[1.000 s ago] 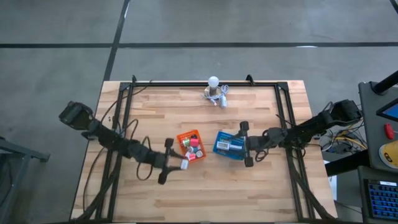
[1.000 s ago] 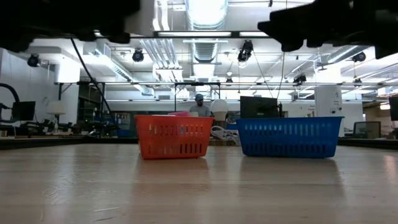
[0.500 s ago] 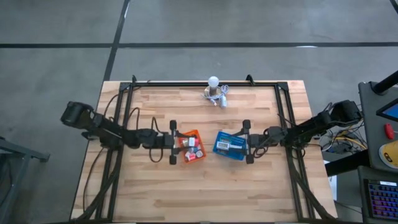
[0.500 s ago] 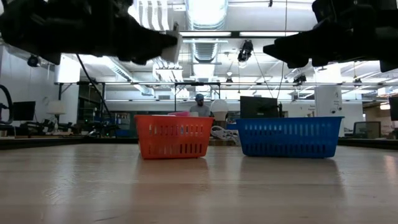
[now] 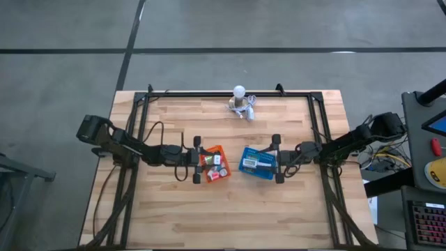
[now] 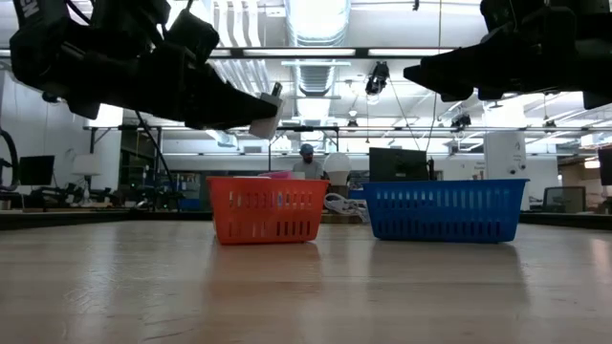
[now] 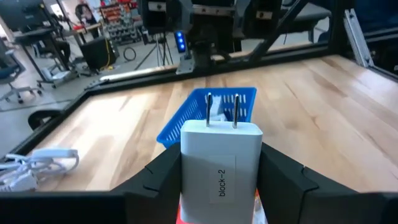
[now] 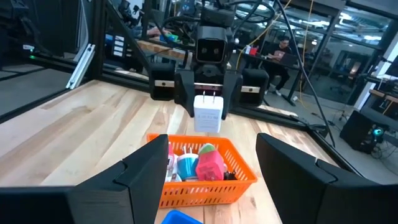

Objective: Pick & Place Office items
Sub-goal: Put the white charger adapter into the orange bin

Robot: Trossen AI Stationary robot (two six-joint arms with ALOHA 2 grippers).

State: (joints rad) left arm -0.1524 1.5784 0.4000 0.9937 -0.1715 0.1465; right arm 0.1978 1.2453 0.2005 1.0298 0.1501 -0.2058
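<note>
High view: we see a pale wood-plank table w/ a black frame round its edges, on a grey floor crossed by dark lines. A white round-bulbed cluster w/ cables sits at the far edge. Mid-table, the orange tray and blue tray stand side by side, apart.

Low view looks across the boards into a big lab: ceiling ducts, strip lights, monitors, and a person seated far back, btwn the trays.

Left gripper hangs over the orange tray's near-left rim, clamped on a white plug block, prongs pointing fwd; the label reads "block-2". Right gripper hovers over the blue tray's right end, fingers spread, nothing btwn them in its wrist view.

Office items — pink, teal, white, red pieces — lie piled in the orange tray.

Hard to make out: the blue tray's contents are only whitish shapes from above, and the low view hides both trays' insides behind slotted walls. Right arm's tips are cut off at that view's top.
</note>
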